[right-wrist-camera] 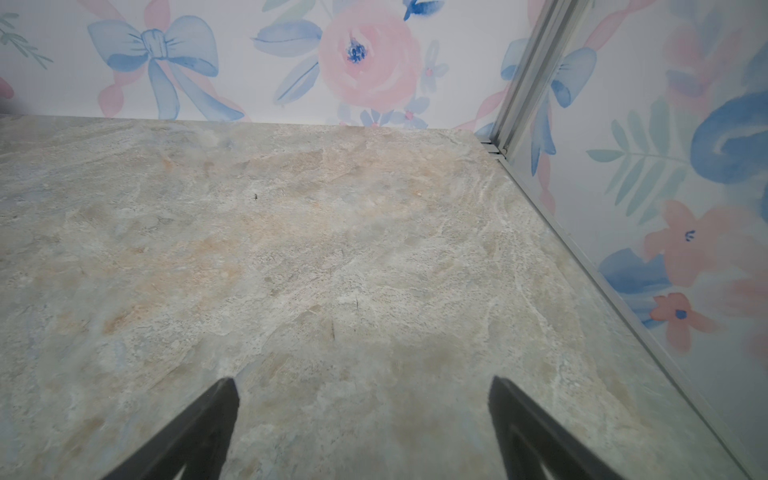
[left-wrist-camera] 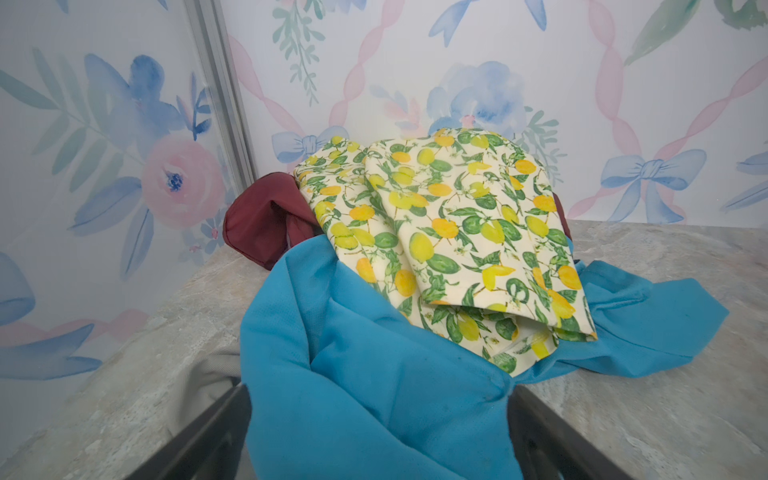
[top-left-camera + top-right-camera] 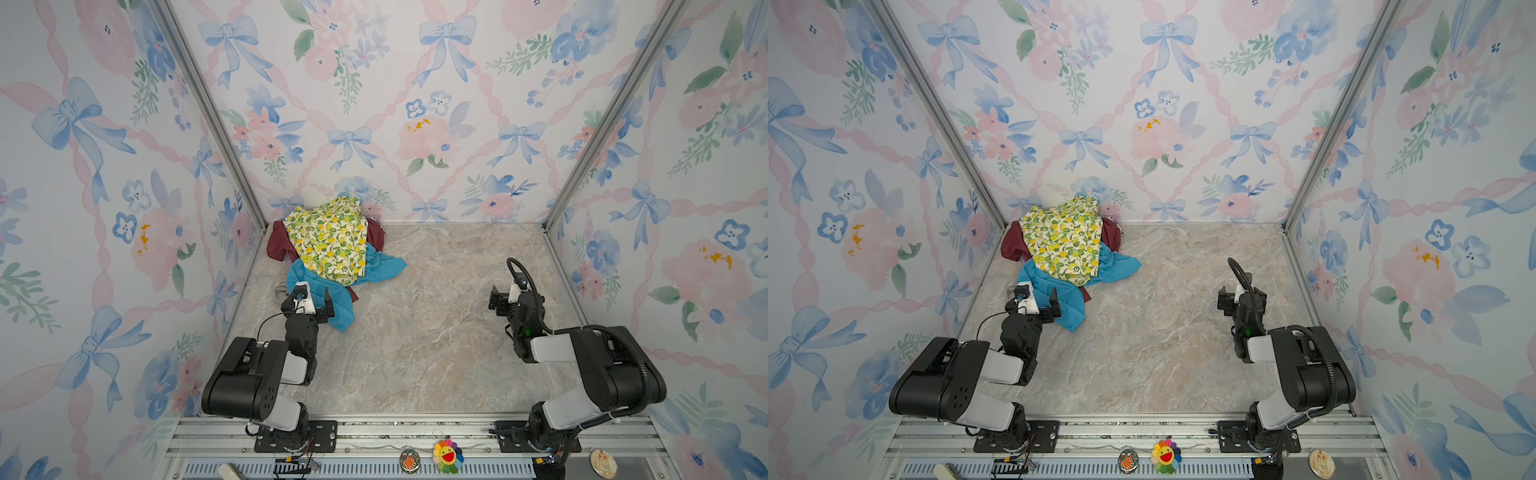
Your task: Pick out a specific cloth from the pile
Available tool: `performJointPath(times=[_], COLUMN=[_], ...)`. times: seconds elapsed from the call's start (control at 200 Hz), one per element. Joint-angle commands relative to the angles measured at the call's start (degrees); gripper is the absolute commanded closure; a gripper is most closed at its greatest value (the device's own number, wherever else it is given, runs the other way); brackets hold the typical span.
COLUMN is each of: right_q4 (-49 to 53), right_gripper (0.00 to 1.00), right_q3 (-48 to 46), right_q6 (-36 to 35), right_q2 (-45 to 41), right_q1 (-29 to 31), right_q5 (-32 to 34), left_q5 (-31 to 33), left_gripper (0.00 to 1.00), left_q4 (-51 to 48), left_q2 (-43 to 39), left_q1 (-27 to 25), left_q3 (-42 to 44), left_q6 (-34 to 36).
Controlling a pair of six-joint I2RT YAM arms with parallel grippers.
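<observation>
Pile, rear-left corner of table: lemon-print cloth on top, maroon cloth beneath, turquoise cloth spilling frontward. L gripper over its left edge (jaws wide apart). R gripper well apart, over bare table.

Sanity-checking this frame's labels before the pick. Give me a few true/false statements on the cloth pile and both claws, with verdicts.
1. The left claw is open, with the plain turquoise-blue soft cloth between its fingers. True.
2. The turquoise cloth tops the pile. False: the yellow-green lemon-print cloth covers part of it.
3. The pile sits in the table's far left corner. True.
4. The right claw grips the dark maroon cloth. False: it is open over the bare marble-look table; the maroon cloth lies partly under the lemon print.
</observation>
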State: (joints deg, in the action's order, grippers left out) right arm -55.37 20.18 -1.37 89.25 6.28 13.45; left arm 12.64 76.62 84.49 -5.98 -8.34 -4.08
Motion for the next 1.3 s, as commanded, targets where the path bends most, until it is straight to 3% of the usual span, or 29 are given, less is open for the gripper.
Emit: performJointPath(times=[0.0, 0.355, 0.465, 0.545, 0.63, 0.705, 0.79, 0.955, 1.08, 1.295], right_q4=[-3.73, -24.69, -24.48, -17.93, -4.35, 10.47, 26.46, 42.63, 49.29, 54.78], right_gripper=[0.03, 0.03, 0.03, 0.03, 0.03, 0.03, 0.03, 0.03, 0.03, 0.03], right_q3=[-1.41, -9.9, -10.38, -8.65, -3.61, 2.24, 8.7, 18.93, 23.6, 27.93], right_q6=[-1.16, -5.11, -5.93, -8.93, -11.88, -8.73, -2.52, 6.1, 10.85, 17.95], right_q2=[-0.48, 2.73, 0.78, -3.47, -9.43, -15.99, -21.63, -24.05, -23.25, -20.74], right_q1=[0.81, 5.05, 6.3, 9.86, 14.33, 16.96, 18.9, 24.5, 28.29, 30.76], right_q5=[1.15, 6.81, 9.94, 14.16, 20.64, 25.02, 23.36, 23.64, 21.59, 12.27], left_q5=[1.56, 18.92, 23.1, 23.92, 24.14, 22.24, 21.02, 12.11, 5.08, 1.04], left_gripper=[0.02, 0.02, 0.02, 0.02, 0.02, 0.02, 0.02, 0.02, 0.03, 0.06], left_q4=[-0.25, -17.4, -24.6, -31.54, -39.76, -48.63, -58.1, -73.42, -79.74, -90.15], left_q2=[-3.35, -8.63, -11.99, -13.74, -14.61, -14.03, -12.7, -10.44, -13.75, -18.06], left_q1=[-0.34, -10.6, -13.42, -14.78, -15.6, -15.88, -16.12, -14.17, -9.57, 0.17], left_q3=[1.19, -6.11, -9.46, -12.81, -17.2, -22.17, -28.09, -38.01, -38.45, -38.9], left_q6=[-0.47, 1.18, -0.36, -1.99, -5.24, -8.61, -12.89, -18.63, -23.24, -24.95])
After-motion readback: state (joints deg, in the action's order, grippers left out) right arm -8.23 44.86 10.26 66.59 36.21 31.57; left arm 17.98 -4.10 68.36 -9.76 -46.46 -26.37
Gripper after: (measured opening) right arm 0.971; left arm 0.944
